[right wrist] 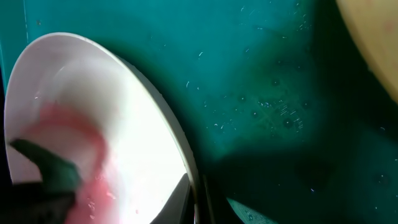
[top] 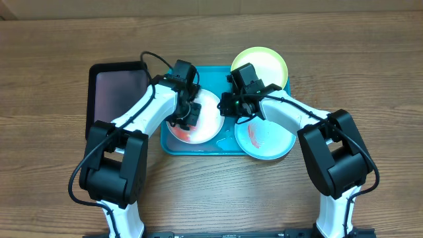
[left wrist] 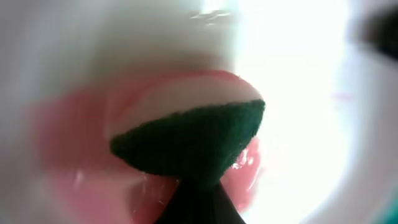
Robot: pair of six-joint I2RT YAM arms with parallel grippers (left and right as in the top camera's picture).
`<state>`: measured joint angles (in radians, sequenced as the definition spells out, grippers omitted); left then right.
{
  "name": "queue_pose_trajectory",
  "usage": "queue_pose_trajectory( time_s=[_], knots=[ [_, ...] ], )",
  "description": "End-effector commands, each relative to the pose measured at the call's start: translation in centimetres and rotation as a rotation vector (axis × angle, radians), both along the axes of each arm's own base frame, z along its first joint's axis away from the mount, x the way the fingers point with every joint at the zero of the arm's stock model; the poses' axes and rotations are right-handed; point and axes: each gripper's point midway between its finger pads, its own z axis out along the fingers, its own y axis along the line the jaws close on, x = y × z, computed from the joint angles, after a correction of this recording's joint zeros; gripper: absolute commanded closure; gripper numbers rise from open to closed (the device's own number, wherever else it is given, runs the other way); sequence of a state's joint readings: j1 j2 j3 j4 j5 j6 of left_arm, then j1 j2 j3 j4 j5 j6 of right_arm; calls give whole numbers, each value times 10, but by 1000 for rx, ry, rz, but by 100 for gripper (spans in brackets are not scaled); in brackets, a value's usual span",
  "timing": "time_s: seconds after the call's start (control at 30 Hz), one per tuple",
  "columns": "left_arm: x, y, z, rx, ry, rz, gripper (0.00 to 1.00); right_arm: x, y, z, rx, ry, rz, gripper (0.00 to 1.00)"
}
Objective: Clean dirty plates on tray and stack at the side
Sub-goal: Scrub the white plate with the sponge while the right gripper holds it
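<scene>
The white plate (top: 210, 112) sits in the left half of the tray (top: 215, 76), a little below the middle of the overhead picture. It is round, shallow and shiny, and it has wet red smears on its lower part. In my left wrist picture the red mess looks pink and blurry and fills the lower left.

My left gripper (top: 187, 114) is over this plate. Its fingers are clenched on a dark green sponge (left wrist: 193, 140). The sponge looks rough and fuzzy, with a curved top edge, and it is pressed down on the red smear. My right gripper (top: 234, 106) is at the right edge of the same plate. In my right wrist picture its fingers are pinched tight on the plate's thin rim, at the bottom middle of the frame.

The mint plate (top: 269, 142) lies at the lower right, partly on the tray and partly hanging over its rim. It has red streaks too. The yellow-green plate (top: 264, 63) is at the tray's upper right corner, smooth and pale in the middle.

The tray is bright turquoise plastic, a rectangle with round corners and a raised rim. Up close its floor shows tiny drops and fine marks. A smaller black tray (top: 117, 92) lies just beside it on the left. Everything rests on a brown wooden table (top: 46, 145).
</scene>
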<state>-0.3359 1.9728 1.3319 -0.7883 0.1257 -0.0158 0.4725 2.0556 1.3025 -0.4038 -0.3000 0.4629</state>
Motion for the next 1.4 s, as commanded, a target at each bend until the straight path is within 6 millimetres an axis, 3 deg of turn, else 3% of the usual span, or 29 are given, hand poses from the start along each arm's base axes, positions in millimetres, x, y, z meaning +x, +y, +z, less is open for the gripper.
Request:
queue_pose_trajectory(
  time_s=[0.0,0.17,0.3,0.37,0.43,0.63,0.73,0.83,0.93,1.07,1.23,1.37],
  knots=[
    [-5,-51,12,-263,-3,-151,96,4,8,2,48,13,-4,95],
    [44,-39,16,-173,-190,-24,96,3,8,2,48,20,-10,95],
    [76,-4,19,6,-327,148,96,2,8,2,46,23,-10,95],
    [80,17,20,103,-357,244,96,2,7,1,44,25,-10,95],
    [71,34,16,177,-329,321,96,2,7,1,44,25,-10,95],
    [12,33,-2,200,-76,265,96,2,7,1,44,25,-10,95],
    [-16,15,-6,124,53,193,96,2,7,1,45,25,-9,95],
    [-34,-24,-1,-73,132,8,96,2,8,2,46,22,-9,95],
    [-30,-46,5,-191,107,-87,96,3,8,2,47,21,-10,95],
    [-5,-53,8,-210,-2,-93,96,2,8,2,46,23,-10,96],
    [19,-41,7,-130,-96,-19,96,1,7,1,43,28,-10,96],
    [10,-26,2,-57,-60,21,96,1,7,1,42,30,-9,96]
  ],
)
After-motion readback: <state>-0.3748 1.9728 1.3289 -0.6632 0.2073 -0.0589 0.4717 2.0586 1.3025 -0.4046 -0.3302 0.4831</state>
